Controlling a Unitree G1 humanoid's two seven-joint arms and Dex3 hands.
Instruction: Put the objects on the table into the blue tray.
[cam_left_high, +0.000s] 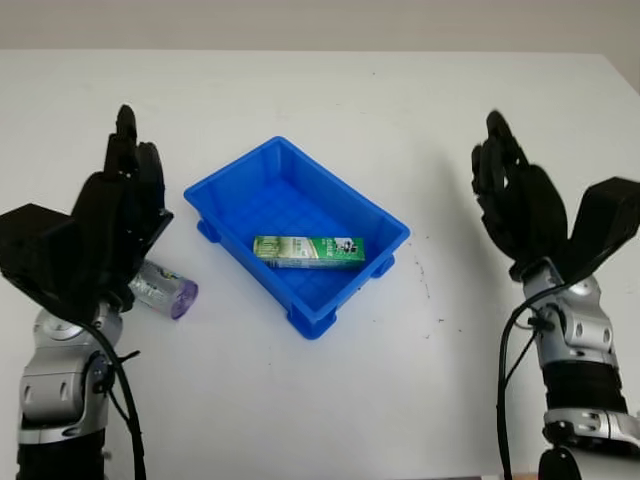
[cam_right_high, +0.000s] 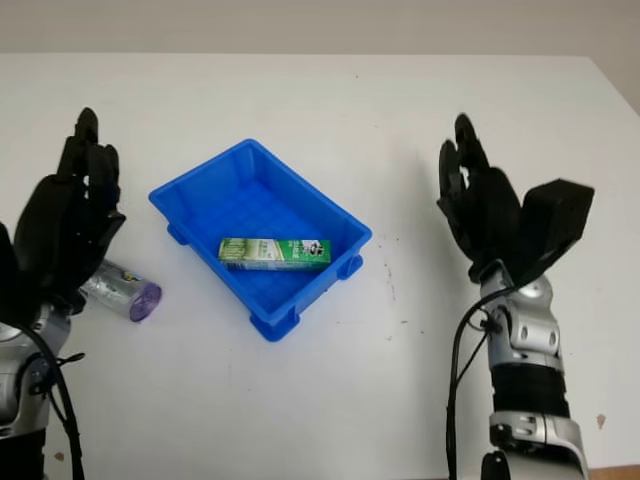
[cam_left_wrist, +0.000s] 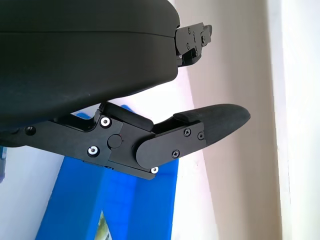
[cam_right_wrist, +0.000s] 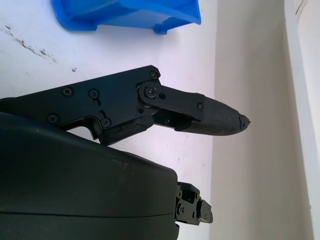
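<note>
Bottle (cam_left_high: 163, 289) lying just beside left hand (cam_left_high: 120, 215), outside blue tray (cam_left_high: 232, 180)

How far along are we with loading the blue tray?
One item is done: the green carton lies inside the blue tray. Nothing is in hand: the left hand is open above the bottle, the right hand open to the tray's right. Left: the purple-capped bottle, lying on the table left of the tray.
</note>
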